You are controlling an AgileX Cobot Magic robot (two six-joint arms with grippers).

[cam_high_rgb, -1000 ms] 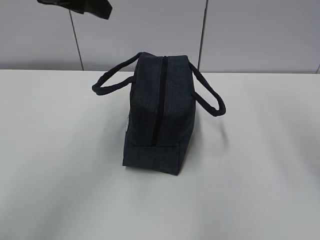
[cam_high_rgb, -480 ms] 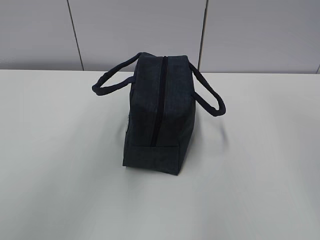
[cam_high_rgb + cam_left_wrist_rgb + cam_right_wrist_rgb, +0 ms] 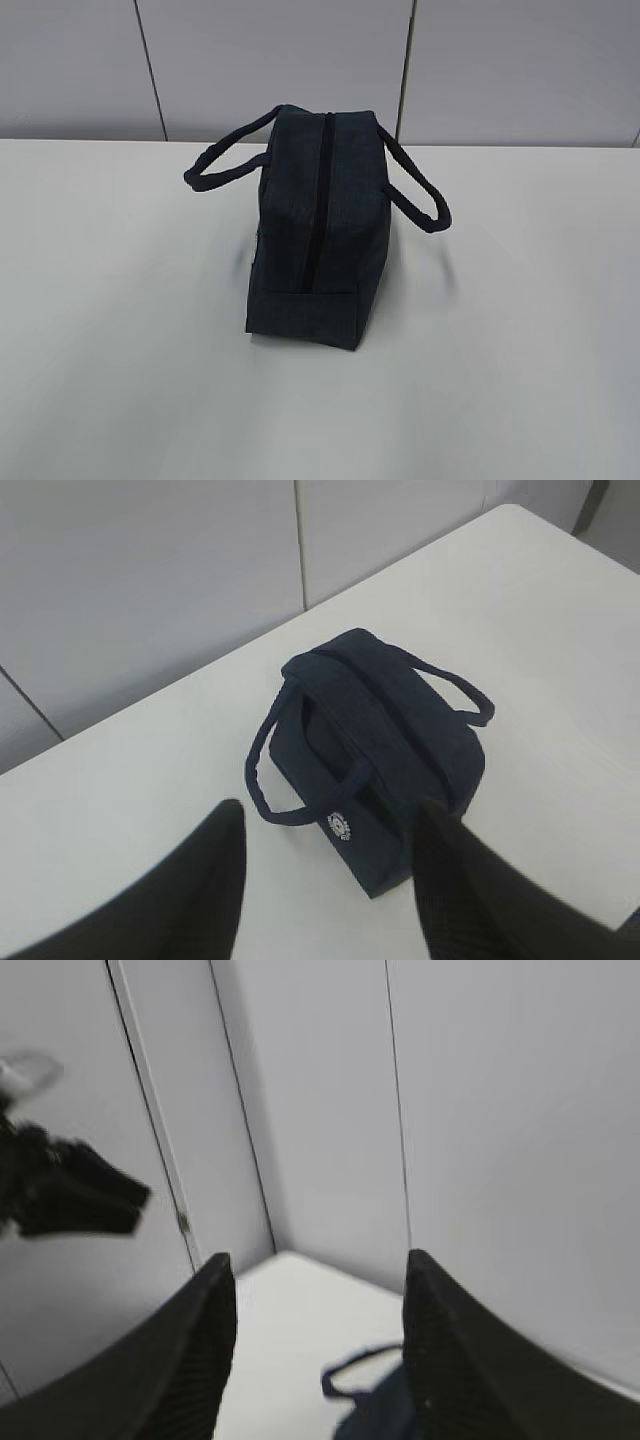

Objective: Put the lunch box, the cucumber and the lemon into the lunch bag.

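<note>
Your left gripper (image 3: 330, 880) hangs spread and empty high above the lunch bag (image 3: 380, 750), and your right gripper (image 3: 315, 1350), also spread, points mostly at the wall. The zipper (image 3: 318, 200) looks closed, so I judge any drop would bounce off the top. The bag stands mid-table (image 3: 120, 350), its long axis running toward the exterior camera, handles splayed sideways.

A smooth white matte counter (image 3: 120, 330) fills the lower part of the exterior view. Behind it stands a pale grey panelled wall (image 3: 270, 60), split by thin dark vertical seams (image 3: 150, 70). Light is soft and even, casting faint shadows.
</note>
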